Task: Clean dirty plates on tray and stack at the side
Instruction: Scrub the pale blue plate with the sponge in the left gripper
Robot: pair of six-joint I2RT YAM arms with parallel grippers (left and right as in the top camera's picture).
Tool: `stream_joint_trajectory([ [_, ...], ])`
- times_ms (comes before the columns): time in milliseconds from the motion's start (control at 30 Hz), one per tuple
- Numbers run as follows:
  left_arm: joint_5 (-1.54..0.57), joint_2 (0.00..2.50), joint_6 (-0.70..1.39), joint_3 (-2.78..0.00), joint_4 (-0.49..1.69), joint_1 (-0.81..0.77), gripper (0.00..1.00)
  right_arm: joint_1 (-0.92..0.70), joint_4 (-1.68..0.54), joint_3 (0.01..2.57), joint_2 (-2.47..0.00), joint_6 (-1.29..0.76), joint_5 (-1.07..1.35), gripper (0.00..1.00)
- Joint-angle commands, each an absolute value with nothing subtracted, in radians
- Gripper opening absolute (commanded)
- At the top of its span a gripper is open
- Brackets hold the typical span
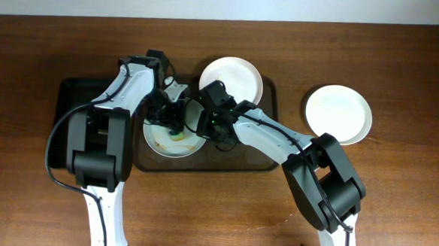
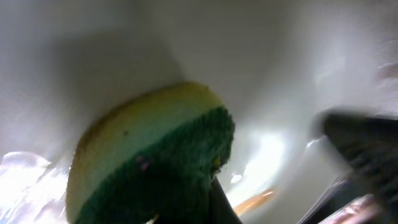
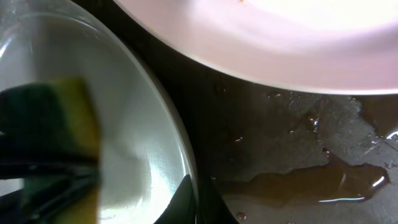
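A white plate [image 1: 160,143] with an orange-brown smear [image 2: 255,200] lies at the left of the brown tray [image 1: 241,160]. My left gripper [image 1: 173,122] is shut on a yellow-and-green sponge [image 2: 155,155] and presses it onto this plate. My right gripper [image 1: 208,125] is shut on the plate's right rim [image 3: 186,155], one finger inside and one outside. A white plate [image 1: 231,78] lies at the tray's back edge and fills the top of the right wrist view [image 3: 280,37]. Another white plate [image 1: 339,114] sits on the table to the right of the tray.
A smaller black tray [image 1: 68,104] lies at the left, partly under my left arm. Brownish liquid [image 3: 311,180] pools on the tray floor between the two plates. The table is dark wood.
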State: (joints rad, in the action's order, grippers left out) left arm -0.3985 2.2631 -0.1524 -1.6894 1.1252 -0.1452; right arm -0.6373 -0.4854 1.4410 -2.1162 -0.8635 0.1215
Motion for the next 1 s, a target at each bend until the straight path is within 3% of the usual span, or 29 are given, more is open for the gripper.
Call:
stream_joint_trajectory([
  [0,-0.447,2.341,-0.124,-1.652,0.973,-0.152,0.01,-0.633,-0.489,1.445,-2.141,-0.868,0.097,0.04],
  [100,0.108,2.341,0.311,-1.652,0.914,-0.152,0.01,-0.633,-0.489,1.445,-2.141,-0.861,0.094,0.04],
  [167,0.232,2.341,0.361,-1.652,0.996,-0.152,0.01,-0.633,-0.489,1.445,-2.141,-0.862,0.094,0.04],
  [267,0.183,2.341,0.261,-1.652,1.196,-0.164,0.01,-0.633,-0.489,1.445,-2.141,-0.862,0.094,0.04],
  [333,-0.041,2.341,0.012,-1.652,1.274,-0.178,0.01,-0.633,-0.489,1.445,-2.141,-0.862,0.094,0.04],
  [400,-0.427,2.341,-0.237,-1.652,1.259,-0.187,0.01,-0.633,-0.489,1.445,-2.141,-0.862,0.097,0.04],
  [467,-0.562,2.341,-0.230,-1.652,1.118,-0.187,0.01,-0.633,-0.489,1.445,-2.141,-0.861,0.097,0.04],
  [600,-0.513,2.341,-0.063,-1.652,0.973,-0.169,0.01,-0.633,-0.490,1.445,-2.141,-0.862,0.099,0.04],
  [733,-0.277,2.341,0.120,-1.652,0.947,-0.097,0.01,-0.633,-0.489,1.445,-2.141,-0.862,0.098,0.04],
  [867,0.121,2.341,0.276,-1.652,1.030,-0.080,0.01,-0.633,-0.489,1.445,-2.141,-0.862,0.098,0.04],
  [967,0.147,2.341,0.279,-1.652,1.197,-0.080,0.01,-0.632,-0.489,1.445,-2.141,-0.861,0.117,0.04],
])
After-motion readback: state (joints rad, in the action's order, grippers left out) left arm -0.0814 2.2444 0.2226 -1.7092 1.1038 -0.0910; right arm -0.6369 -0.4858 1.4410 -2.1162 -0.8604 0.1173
